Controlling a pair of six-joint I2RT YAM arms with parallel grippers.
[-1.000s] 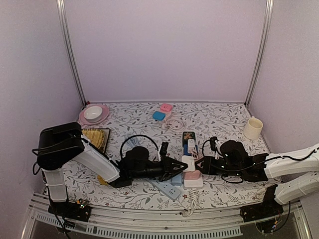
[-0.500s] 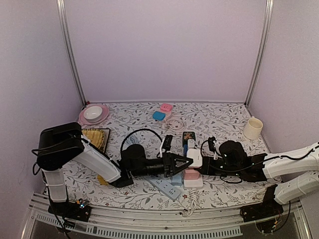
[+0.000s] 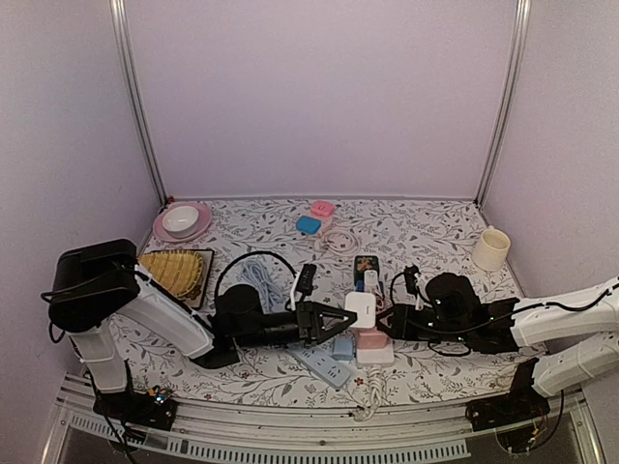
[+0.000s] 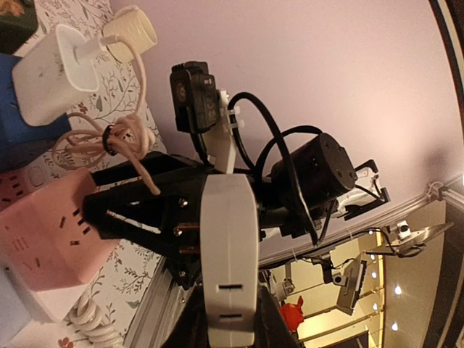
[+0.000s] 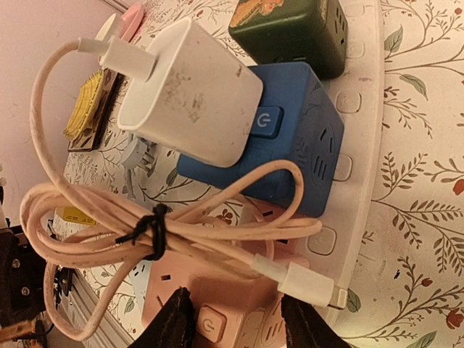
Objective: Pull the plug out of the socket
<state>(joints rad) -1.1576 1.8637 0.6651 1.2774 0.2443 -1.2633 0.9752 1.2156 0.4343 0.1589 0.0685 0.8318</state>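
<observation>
Hanging clear of socket — plug

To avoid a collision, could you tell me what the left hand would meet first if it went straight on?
Most likely the right hand, which grips the pink socket cube directly ahead; the white plug in the left hand would touch first. Depth is unclear.
</observation>
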